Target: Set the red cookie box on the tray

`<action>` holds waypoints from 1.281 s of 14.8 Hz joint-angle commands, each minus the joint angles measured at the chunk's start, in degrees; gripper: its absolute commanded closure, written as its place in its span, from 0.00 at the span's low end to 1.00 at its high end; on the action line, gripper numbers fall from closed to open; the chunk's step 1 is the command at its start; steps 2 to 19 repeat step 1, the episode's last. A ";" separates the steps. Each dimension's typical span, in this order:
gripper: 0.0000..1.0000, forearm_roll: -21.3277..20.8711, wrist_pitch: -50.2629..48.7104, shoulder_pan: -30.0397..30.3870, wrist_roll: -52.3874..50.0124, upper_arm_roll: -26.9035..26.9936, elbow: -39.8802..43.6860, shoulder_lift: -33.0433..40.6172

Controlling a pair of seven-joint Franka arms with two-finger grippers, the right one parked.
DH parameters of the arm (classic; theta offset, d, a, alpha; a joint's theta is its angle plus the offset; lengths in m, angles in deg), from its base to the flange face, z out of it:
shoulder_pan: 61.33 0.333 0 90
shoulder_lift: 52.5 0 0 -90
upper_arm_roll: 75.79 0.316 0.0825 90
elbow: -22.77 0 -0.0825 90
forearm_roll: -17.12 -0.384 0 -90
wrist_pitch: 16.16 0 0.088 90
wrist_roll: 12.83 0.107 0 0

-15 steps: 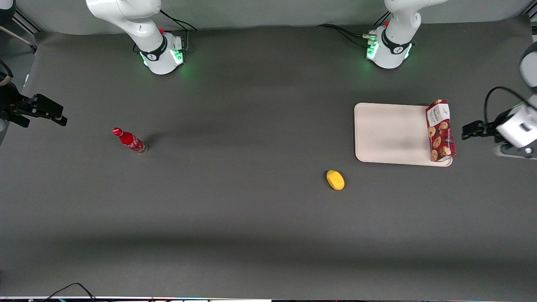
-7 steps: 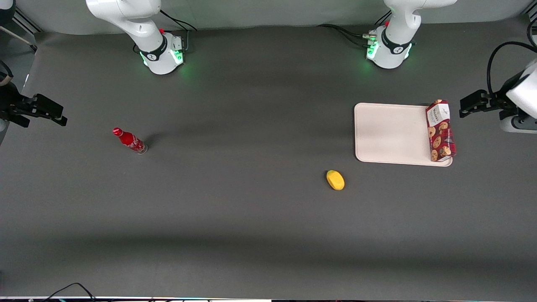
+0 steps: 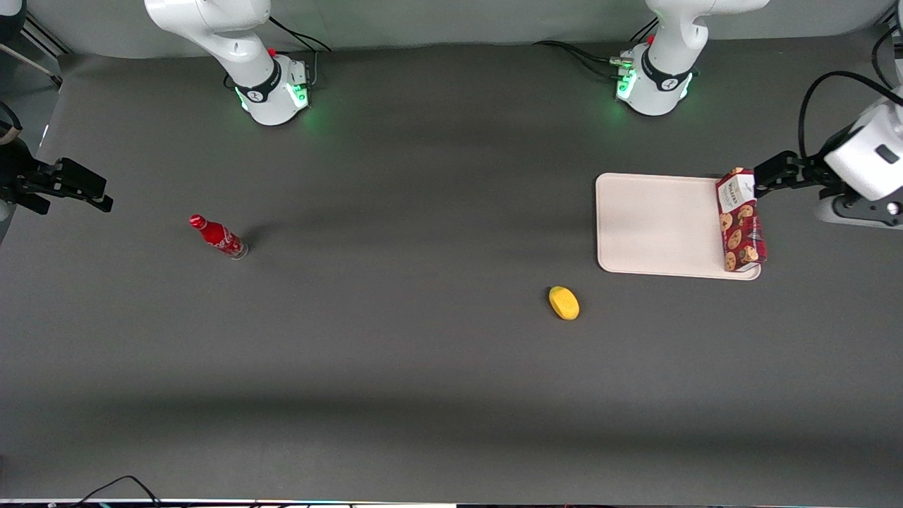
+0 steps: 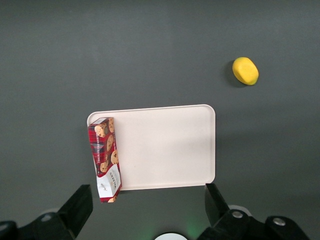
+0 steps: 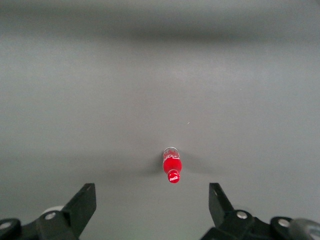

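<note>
Red cookie box (image 3: 740, 220) on the tray (image 3: 656, 226).
Wrist view shows the gripper (image 4: 145, 212) spread wide, empty (lemon (image 3: 564, 303), soda bottle (image 3: 219, 237) elsewhere).

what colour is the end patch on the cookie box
White, on the red cookie box; clearest in the left wrist view. The gripper hangs beside it.

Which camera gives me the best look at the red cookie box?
The left wrist view: the slim dark-red cookie box shows whole along the cream-white tray's edge, the open gripper above. The front view shows it smaller; the right wrist view shows none of it.
</note>
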 commanded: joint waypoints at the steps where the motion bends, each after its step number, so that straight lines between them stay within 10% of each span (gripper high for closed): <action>1: 0.00 0.32 -1.09 -0.66 -0.92 -0.69 1.47 -0.78; 19: 0.00 0.32 -1.09 -0.66 -0.92 -0.69 1.47 -0.78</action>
